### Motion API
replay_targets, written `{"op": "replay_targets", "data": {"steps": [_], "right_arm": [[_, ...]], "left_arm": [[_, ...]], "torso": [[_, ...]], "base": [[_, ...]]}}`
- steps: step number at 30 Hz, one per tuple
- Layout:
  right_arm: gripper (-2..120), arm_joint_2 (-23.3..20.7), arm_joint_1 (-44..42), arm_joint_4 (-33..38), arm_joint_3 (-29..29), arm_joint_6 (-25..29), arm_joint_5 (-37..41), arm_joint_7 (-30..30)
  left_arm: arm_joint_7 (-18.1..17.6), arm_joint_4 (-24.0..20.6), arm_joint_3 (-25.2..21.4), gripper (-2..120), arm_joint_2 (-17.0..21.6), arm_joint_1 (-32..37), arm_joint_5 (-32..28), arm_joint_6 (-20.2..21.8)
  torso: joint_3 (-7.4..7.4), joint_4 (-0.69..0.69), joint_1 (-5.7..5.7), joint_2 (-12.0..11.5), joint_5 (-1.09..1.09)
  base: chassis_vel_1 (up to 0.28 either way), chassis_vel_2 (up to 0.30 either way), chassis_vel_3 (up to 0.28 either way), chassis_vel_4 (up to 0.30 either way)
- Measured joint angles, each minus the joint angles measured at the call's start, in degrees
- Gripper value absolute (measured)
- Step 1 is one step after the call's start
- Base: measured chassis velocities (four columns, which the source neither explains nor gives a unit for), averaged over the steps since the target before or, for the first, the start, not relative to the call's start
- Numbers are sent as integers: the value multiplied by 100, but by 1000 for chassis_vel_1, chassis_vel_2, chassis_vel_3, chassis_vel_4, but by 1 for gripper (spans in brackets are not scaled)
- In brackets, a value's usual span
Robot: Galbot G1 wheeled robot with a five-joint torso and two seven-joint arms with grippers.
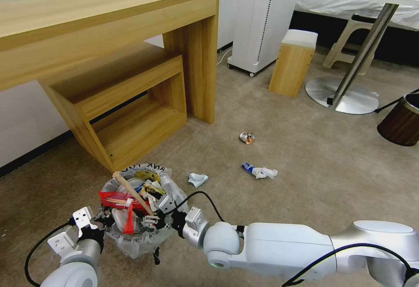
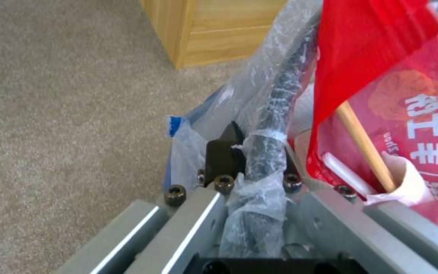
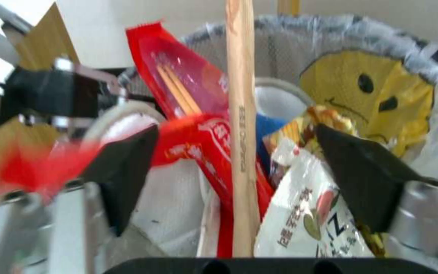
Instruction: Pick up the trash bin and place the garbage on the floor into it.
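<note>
Left gripper (image 2: 252,160) clamped on trash bin (image 1: 131,234) rim, right gripper (image 3: 239,179) spread over the heap; overfilled, wooden stick (image 1: 131,192) may topple out

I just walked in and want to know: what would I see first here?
First you'd spot the trash bin on the carpet, stuffed with a red wrapper and a wooden stick poking out. The left gripper clamps its rim, and the right gripper sits open over the rubbish. Farther out, a crushed can and crumpled papers lie on the floor.
</note>
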Motion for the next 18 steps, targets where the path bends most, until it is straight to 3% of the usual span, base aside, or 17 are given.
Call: {"op": "replay_targets", "data": {"steps": [2, 5, 18], "right_arm": [[88, -1, -10, 4, 10, 5, -1, 0], [100, -12, -95, 19, 69, 36, -7, -2], [100, 70, -311, 72, 648, 154, 97, -46]], "left_arm": [[-1, 5, 0, 1, 0, -3, 0, 0], [-3, 46, 5, 1, 5, -37, -7, 4], [-15, 149, -9, 1, 41, -117, -40, 24]], "torso": [[0, 0, 0, 0, 0], [0, 0, 0, 0, 0], [0, 0, 0, 0, 0]], "base": [[0, 0, 0, 0], [0, 0, 0, 0], [0, 0, 0, 0]]}}
